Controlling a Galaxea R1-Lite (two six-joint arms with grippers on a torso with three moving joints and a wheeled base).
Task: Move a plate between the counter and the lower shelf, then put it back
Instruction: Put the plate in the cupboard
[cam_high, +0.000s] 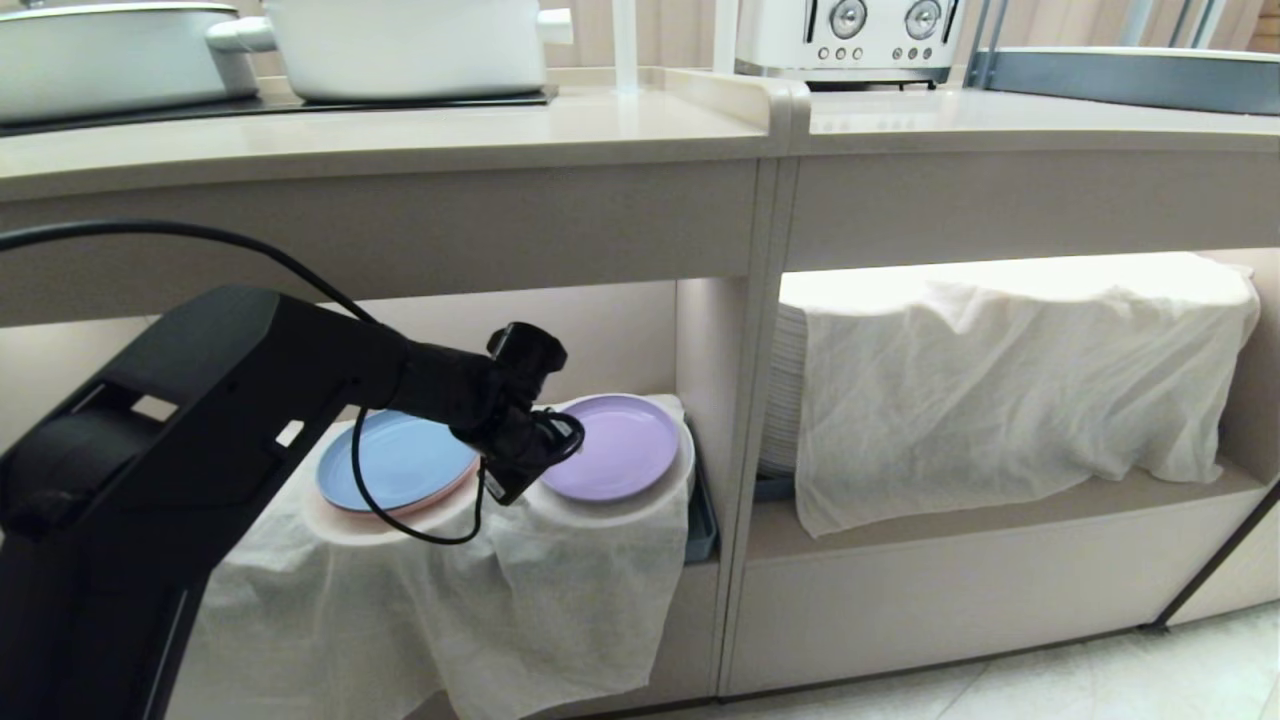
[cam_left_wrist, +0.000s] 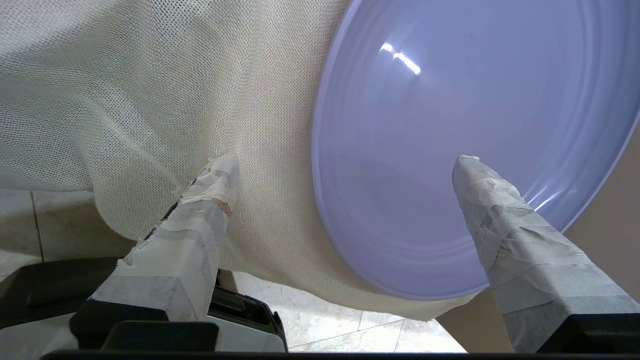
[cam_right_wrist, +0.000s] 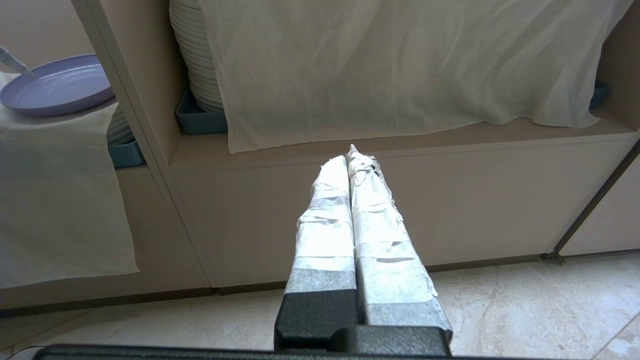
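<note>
The counter (cam_high: 400, 140) is a long beige worktop with a thick front edge; it carries two white pots (cam_high: 400, 45) on a black cooktop panel (cam_high: 300, 100), and a white toaster (cam_high: 850, 40) past the raised ridge. Below it, the lower shelf (cam_high: 1000, 500) is divided by a vertical panel (cam_high: 745, 450); the floor (cam_high: 1100, 670) is pale tile. In the left cubby, a white cloth (cam_high: 450, 600) drapes over stacked ware; the plate (cam_high: 615, 445) lies flat on top of it, beside a blue plate (cam_high: 400, 460). In the right cubby, another cloth (cam_high: 1000, 380) covers a stack of white plates (cam_right_wrist: 192, 60) in a blue-grey tray (cam_right_wrist: 192, 120). The left gripper (cam_left_wrist: 345, 165) stands spread wide over the plate's near rim, gripping nothing; the right gripper (cam_right_wrist: 350, 160) is pressed closed, empty, facing the shelf front.
</note>
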